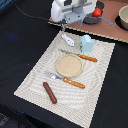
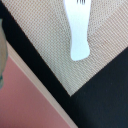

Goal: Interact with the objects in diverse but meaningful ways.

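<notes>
Exterior view is showing the end effector (image 1: 70, 21) hanging at the far side of the scene, under the bulky white wrist of the arm, above the far corner of the woven beige placemat (image 1: 35, 80). Its fingers are just showing beneath the housing, and it is released. Just below it, the small white bottle-like piece (image 1: 68, 40) is lying flat on the mat's far corner, untouched by anything. Wrist view is looking straight down on that same piece (image 2: 78, 30), pale against the weave, with the mat's corner pointing toward the black worktop (image 2: 100, 95) and a pink board (image 2: 20, 100) running alongside.

Moving outward, the pale blue-white cup (image 1: 87, 43) is standing just beside the bottle piece, toward the exterior view's right. Behind the arm, on the pink board (image 1: 105, 31), the red tomato (image 1: 97, 12) is peeking out next to a dark round shape, and the cream-coloured bowl (image 1: 123, 18) is sitting at the frame's right edge.

Nearer the camera, the round tan plate (image 1: 68, 65) is resting mid-mat, with an orange-handled knife (image 1: 80, 56) on its far side and an orange-handled fork (image 1: 66, 80) on its near side. The brown sausage (image 1: 49, 92) is lying near the mat's near edge, well apart from the arm.
</notes>
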